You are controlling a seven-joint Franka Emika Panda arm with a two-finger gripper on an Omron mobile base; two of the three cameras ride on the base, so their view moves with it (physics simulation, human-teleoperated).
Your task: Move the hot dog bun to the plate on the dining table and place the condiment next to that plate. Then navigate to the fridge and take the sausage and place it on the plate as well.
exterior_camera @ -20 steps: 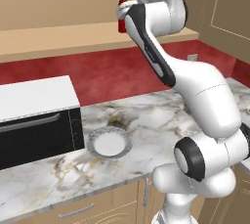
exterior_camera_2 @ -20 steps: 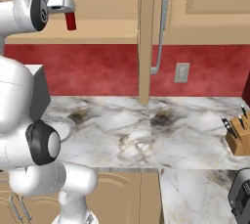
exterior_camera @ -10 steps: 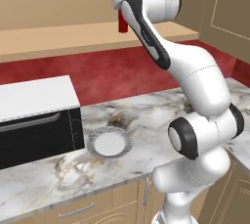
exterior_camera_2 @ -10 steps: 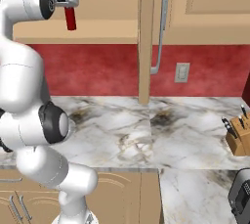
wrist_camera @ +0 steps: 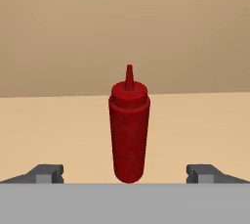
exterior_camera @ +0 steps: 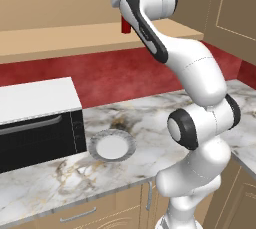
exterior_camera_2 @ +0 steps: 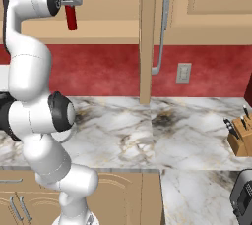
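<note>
While end effector [wrist_camera: 125,174] gapes wide, released, condiment [wrist_camera: 129,132] stands upright between fingertips, nozzle up.

Right base view. The white arm [exterior_camera_2: 34,96] rises at the left, its hand raised high beside the condiment [exterior_camera_2: 71,16], a dark red bottle seen against the tan inside of the open cabinet (the jaws themselves cannot be made out here). A tall cabinet door [exterior_camera_2: 147,32] stands open edge-on, with a long metal handle [exterior_camera_2: 162,22]. Below lie a red backsplash with a wall socket [exterior_camera_2: 183,73], a marbled counter [exterior_camera_2: 147,126], a knife block [exterior_camera_2: 239,133] at the right edge and a dark appliance [exterior_camera_2: 243,200] at the lower right corner
</note>
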